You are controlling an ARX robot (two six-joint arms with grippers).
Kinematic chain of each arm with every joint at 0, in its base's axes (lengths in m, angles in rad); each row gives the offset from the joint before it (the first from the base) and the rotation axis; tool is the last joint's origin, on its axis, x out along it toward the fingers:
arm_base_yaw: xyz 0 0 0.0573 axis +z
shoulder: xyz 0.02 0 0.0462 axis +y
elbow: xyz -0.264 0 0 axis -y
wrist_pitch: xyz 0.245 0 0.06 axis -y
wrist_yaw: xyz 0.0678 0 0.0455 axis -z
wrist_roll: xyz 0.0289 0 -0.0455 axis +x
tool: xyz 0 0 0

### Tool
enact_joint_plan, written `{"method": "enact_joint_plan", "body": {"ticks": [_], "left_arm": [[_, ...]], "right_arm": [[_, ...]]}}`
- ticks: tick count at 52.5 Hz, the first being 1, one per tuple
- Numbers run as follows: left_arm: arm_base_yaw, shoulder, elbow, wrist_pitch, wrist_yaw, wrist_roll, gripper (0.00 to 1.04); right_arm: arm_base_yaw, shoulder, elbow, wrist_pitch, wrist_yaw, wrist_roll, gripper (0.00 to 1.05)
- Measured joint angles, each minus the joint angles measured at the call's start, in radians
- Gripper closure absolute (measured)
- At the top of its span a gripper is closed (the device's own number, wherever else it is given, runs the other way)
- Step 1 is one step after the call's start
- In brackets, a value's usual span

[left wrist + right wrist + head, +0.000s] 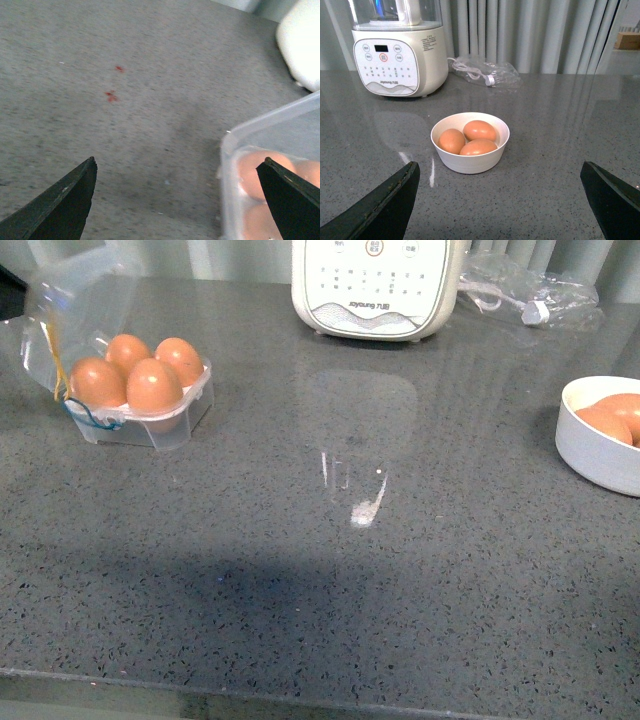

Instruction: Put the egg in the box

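The box (186, 424), a clear egg case with its lid open, stands at the far left of the grey counter, and several brown eggs (154, 385) fill its cups. My left gripper (177, 166) is open and empty just beside the box's clear rim (228, 150), with eggs (249, 172) showing through the plastic. Three more brown eggs (479, 131) lie in a round white bowl (470, 162) at the right (592, 455). My right gripper (500, 170) is open and empty, a little short of the bowl. Only the tip of my left gripper shows in the front view, at the top left edge.
A cream blender base (378, 285) stands at the back middle and also shows in the right wrist view (397, 55). A clear bag with a cable (530, 295) lies at the back right. Small red marks (112, 95) spot the counter. The counter's front edge (300, 690) is near.
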Motion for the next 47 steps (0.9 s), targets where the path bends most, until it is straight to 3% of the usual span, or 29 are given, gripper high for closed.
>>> {"method": "enact_joint_plan", "body": {"ticks": [24, 47], "left_arm": [[-0.273, -0.134, -0.095, 0.026, -0.064, 0.019, 0.07], [-0.342, -0.194, -0.149, 0.001, -0.144, 0.262, 0.07]], "right_arm": [[0.000, 0.000, 0.000, 0.000, 0.000, 0.000, 0.07], [0.000, 0.000, 0.000, 0.000, 0.000, 0.000, 0.07]]}}
